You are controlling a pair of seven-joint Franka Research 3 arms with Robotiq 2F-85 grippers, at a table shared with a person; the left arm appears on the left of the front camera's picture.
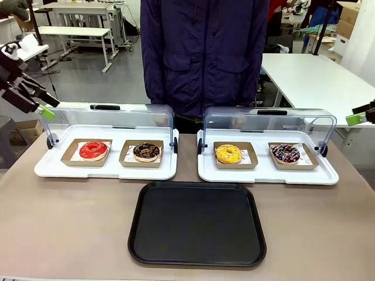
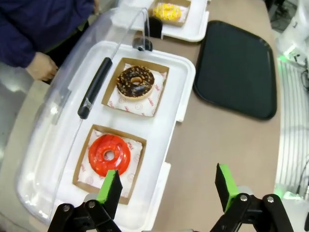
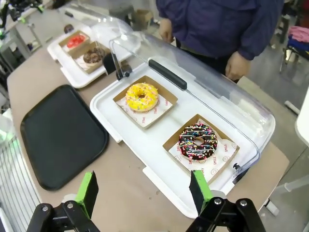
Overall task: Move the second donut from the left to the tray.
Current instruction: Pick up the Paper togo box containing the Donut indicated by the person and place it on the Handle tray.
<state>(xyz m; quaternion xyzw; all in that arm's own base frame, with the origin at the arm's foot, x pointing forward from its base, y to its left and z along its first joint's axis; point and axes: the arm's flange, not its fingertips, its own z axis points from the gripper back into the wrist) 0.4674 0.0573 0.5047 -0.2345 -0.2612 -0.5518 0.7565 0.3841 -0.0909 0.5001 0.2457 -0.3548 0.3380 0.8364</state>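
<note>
Print: red marks on the white liners under the donuts, too small to read.

Left claw (image 2: 167, 186): fingers spread wide, nothing between them. The chocolate-glazed donut (image 2: 135, 82) lies well ahead of it, in a brown cardboard holder on a white tray (image 2: 170, 113) with its clear lid raised. A red-glazed donut (image 2: 109, 154) sits between the 2, just ahead of 1 green pad. The black tray (image 2: 236, 67) lies ahead toward the other pad's side, apart from the white tray.

Front view: the left claw hangs above the outer end of that white tray. The chocolate-glazed donut is lower and toward the table's middle from it, 2nd in a row of 4.

Right claw (image 3: 144, 191): fingers wide apart, holding nothing. A sprinkled donut (image 3: 198, 141) lies just ahead of it and a yellow donut (image 3: 142, 96) beyond. The chocolate-glazed donut is far ahead.
</note>
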